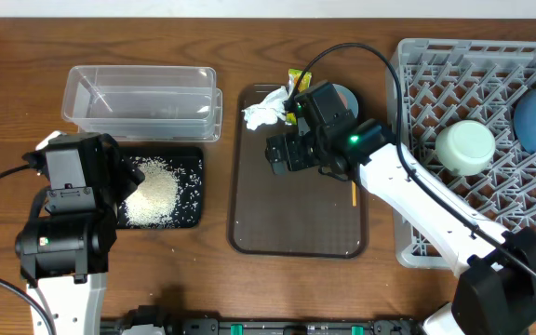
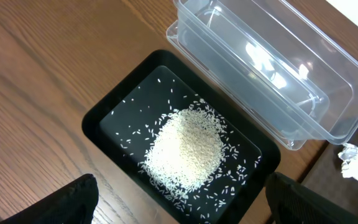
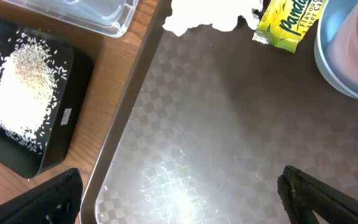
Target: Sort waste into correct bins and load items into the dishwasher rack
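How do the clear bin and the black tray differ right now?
The clear bin is see-through; the black tray is opaque. The clear bin has taller walls; the black tray is shallow. The clear bin looks empty; the black tray holds rice. Both are rectangular.

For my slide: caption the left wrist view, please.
Rice heap lies in the black tray beside the clear container.

You are looking straight down on the whole table (image 1: pixel 7 93) from overhead. Your left wrist camera is hanging close above the black tray (image 2: pixel 123 112) of rice (image 2: pixel 188 146), tilting toward the clear container (image 2: pixel 278 81), while the right one is facing down close over the brown tray (image 3: pixel 229 124). Both wrist views are sharing that rice, the container's edge and the white tissue (image 3: pixel 197 15) (overhead is catching all three too).
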Controlling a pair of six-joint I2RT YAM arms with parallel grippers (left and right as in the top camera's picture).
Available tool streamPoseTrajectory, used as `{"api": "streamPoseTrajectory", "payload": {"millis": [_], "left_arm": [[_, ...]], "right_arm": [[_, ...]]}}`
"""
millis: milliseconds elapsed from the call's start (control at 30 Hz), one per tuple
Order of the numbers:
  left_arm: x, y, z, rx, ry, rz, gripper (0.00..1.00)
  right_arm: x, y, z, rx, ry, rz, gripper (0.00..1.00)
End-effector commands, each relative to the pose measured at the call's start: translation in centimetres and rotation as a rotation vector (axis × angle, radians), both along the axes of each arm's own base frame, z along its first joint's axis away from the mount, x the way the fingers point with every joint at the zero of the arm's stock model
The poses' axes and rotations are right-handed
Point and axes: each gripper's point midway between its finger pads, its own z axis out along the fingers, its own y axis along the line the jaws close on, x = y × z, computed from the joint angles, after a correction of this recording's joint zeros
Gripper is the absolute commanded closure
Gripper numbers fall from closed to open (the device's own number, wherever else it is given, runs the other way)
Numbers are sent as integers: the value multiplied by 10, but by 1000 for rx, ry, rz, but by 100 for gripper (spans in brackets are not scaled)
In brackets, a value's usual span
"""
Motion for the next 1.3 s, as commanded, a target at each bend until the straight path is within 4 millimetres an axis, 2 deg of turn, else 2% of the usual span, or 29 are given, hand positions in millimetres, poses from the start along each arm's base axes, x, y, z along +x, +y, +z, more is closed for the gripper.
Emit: {"api": "streamPoseTrajectory", "payload": {"millis": [0,1267], "left_arm": [[0,2,4,8,-8,3,12],[0,2,4,8,-7,3,12]], "right_arm": [[-2,3,1,6,1,4,1],[0,10,5,44,-4,9,1]]}}
